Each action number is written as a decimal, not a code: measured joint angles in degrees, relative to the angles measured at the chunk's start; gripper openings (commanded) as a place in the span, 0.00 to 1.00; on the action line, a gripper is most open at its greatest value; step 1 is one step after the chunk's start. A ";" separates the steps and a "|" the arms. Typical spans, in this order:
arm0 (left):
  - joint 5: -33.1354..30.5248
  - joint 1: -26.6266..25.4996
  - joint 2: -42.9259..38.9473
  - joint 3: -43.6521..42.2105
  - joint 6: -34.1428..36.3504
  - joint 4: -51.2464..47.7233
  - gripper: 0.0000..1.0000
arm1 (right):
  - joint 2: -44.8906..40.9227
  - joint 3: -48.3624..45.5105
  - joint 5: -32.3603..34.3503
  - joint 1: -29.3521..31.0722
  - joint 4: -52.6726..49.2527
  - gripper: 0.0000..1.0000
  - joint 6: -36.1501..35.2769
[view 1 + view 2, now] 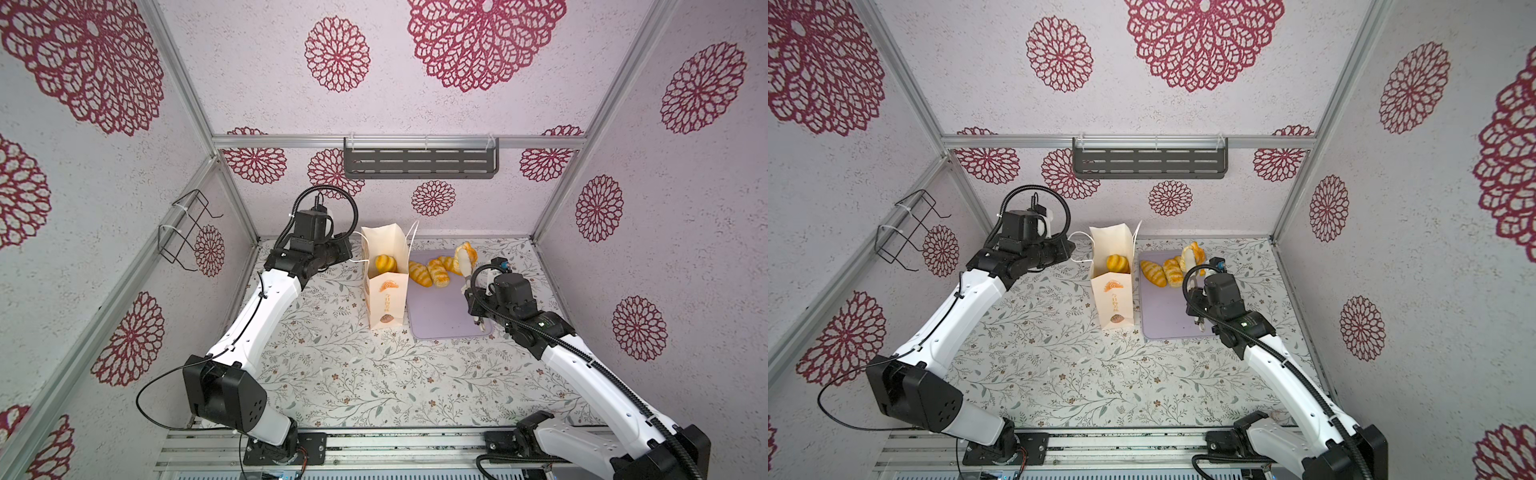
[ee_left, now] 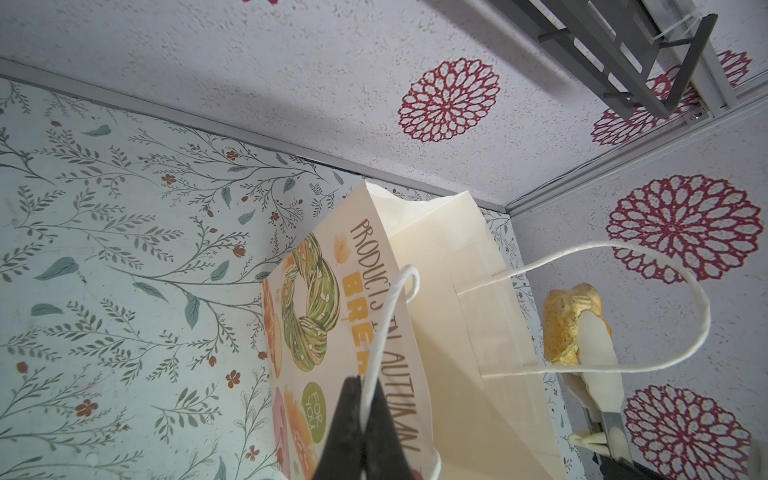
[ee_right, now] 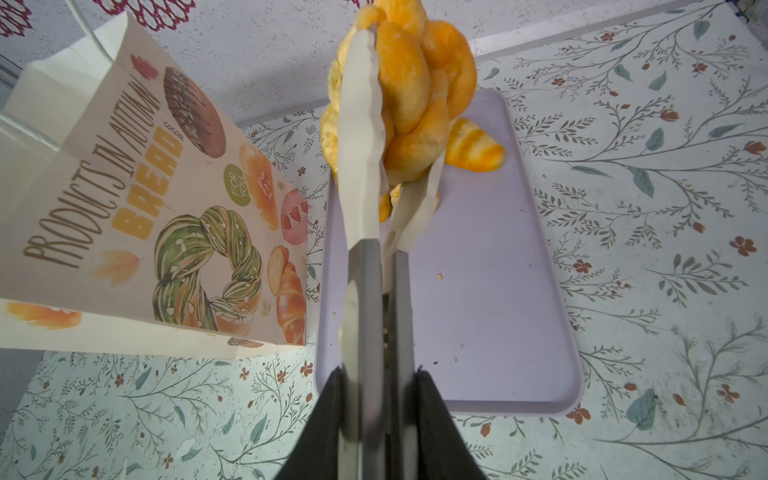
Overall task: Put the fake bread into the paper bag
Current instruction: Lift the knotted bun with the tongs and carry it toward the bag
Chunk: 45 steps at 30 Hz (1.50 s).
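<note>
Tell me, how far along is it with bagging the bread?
Early to midway. One roll already shows in the bag. The left gripper pinches the bag's handle; the right gripper holds tongs clamping a bun above the tray. About three rolls wait on the tray.

The paper bag [image 1: 384, 291] — cream, printed with breads — stands upright and open near the middle of the worktop's rear edge, one striped roll [image 1: 385, 262] inside. Three more striped rolls [image 1: 420, 273] lie at the tray's [image 1: 440, 316] far end — a knotted bun [image 3: 415, 83] hangs above them, pinched in tongs [image 3: 359, 145].
</note>
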 measured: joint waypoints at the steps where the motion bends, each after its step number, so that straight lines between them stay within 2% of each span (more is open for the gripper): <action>1: 0.00 0.00 0.00 0.00 0.00 -0.02 0.00 | -0.28 0.00 -0.13 0.00 0.11 0.08 0.09; 26: 0.04 0.00 0.00 0.00 -0.02 0.00 0.00 | -2.78 0.00 -4.17 1.09 5.33 0.05 3.10; 37: 0.07 0.00 0.00 0.00 -0.02 0.00 0.00 | -3.39 0.48 -3.54 5.81 8.26 0.04 3.41; 45: 0.07 0.00 0.00 0.00 -0.02 0.00 0.00 | -3.39 2.69 -0.48 10.99 9.55 0.04 2.82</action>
